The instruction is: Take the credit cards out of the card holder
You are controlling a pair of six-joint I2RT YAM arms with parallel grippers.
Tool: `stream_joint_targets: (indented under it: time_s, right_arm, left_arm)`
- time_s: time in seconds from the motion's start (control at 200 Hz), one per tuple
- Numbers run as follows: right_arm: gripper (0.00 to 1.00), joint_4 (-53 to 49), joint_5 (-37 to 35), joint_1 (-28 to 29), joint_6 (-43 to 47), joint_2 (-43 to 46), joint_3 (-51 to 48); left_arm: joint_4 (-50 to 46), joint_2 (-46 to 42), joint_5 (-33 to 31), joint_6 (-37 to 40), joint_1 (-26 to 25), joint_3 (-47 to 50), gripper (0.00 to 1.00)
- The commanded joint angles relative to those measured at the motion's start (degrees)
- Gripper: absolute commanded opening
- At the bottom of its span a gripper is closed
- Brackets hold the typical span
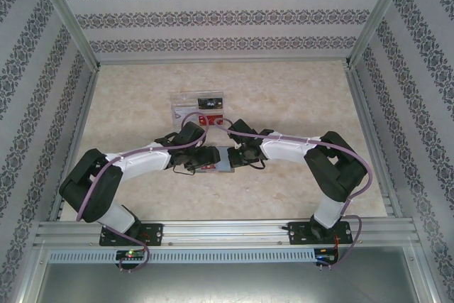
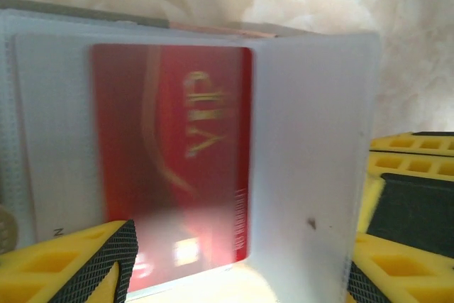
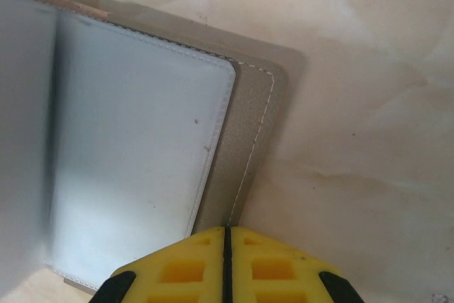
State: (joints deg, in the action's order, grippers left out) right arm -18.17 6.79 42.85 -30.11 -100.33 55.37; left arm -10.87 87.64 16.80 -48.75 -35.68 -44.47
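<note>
Noted clear tray [image 1: 201, 109] farther back on bench [image 1: 305, 97]; found card holder [image 1: 225, 160] lying open, red credit card [image 2: 174, 161] slotted inside, framed by released left end effector [image 2: 234, 278]; saw right end effector [image 3: 227, 238] clenched at cover edge

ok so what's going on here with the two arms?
Both arms are working on the open card holder mid-table. The right tool is shut at the edge of the holder's grey-brown cover, apparently steadying it. The left tool is open, its fingers either side of a translucent sleeve with a red VIP card still inside. A clear tray further back holds some cards.
</note>
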Motion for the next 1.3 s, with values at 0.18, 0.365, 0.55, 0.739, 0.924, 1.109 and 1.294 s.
stream_joint_targets:
  time_s: [0.18,0.365,0.55,0.739,0.924,1.109,1.294]
  right_arm:
    - [0.00,-0.18,0.49,-0.08,-0.32,-2.63,-0.49]
    - [0.00,-0.34,-0.25,-0.33,-0.42,-1.98,-0.67]
    - [0.00,-0.23,-0.21,-1.20,-0.51,-1.35,-0.58]
    - [0.00,-0.48,0.08,-1.32,-0.23,-1.79,0.35]
    - [0.00,-1.46,-0.42,-1.37,-0.20,0.02,1.38]
    - [0.02,-1.44,-1.23,-1.37,-2.01,4.62,2.95]
    - [0.04,0.42,4.40,-0.57,-4.70,5.24,5.92]
  left_arm:
    - [2.42,-2.47,2.06,0.13,-0.75,-0.86,0.70]
    - [8.55,-1.71,6.85,-1.50,-1.04,-1.52,0.56]
    - [10.75,0.03,8.45,-3.02,-2.12,-2.02,0.47]
    - [5.03,-4.84,4.17,-1.03,-1.13,-1.13,0.46]
    - [-2.09,-9.46,-0.89,1.34,1.97,0.04,0.37]
    - [-6.78,-9.81,-3.37,3.88,5.31,1.44,0.11]
    - [-5.45,-7.23,-2.43,4.93,7.44,3.38,0.00]
